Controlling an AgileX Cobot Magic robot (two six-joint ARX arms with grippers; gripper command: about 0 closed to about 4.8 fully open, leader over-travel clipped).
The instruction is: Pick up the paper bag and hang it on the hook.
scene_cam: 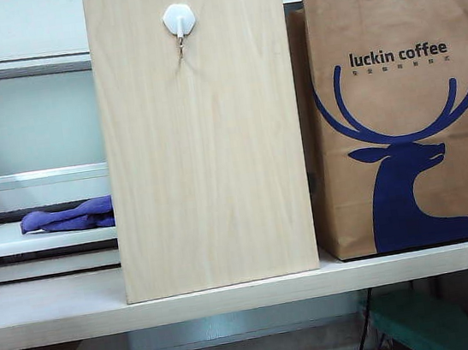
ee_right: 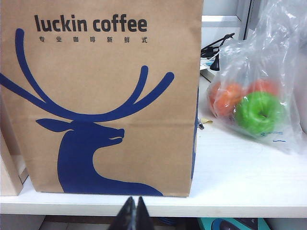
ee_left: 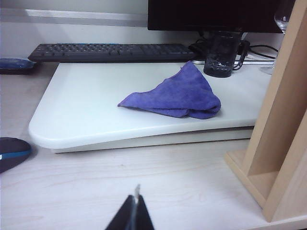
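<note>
- Nothing was done yet: the paper bag (scene_cam: 403, 118) stood upright on the shelf (scene_cam: 232, 289), at three o'clock from the board (scene_cam: 201, 132) and just beside it, handles poking up at twelve.
- The hook (scene_cam: 179, 20) sat bare near the board's top edge, at about ten o'clock from the bag's deer print.
- Left gripper (ee_left: 135, 213) had its jaws together, holding nothing, low over the desk and facing a purple cloth (ee_left: 175, 96).
- Right gripper (ee_right: 135, 214) was also pinched together and empty, facing the bag's front, not touching it.
- Still to come, by my reading: grasp, lift, hang (the whole job).
- Room looked tight at the bag's nine o'clock, against the board; a plastic bag of fruit (ee_right: 256, 91) sat near its three o'clock.
</note>
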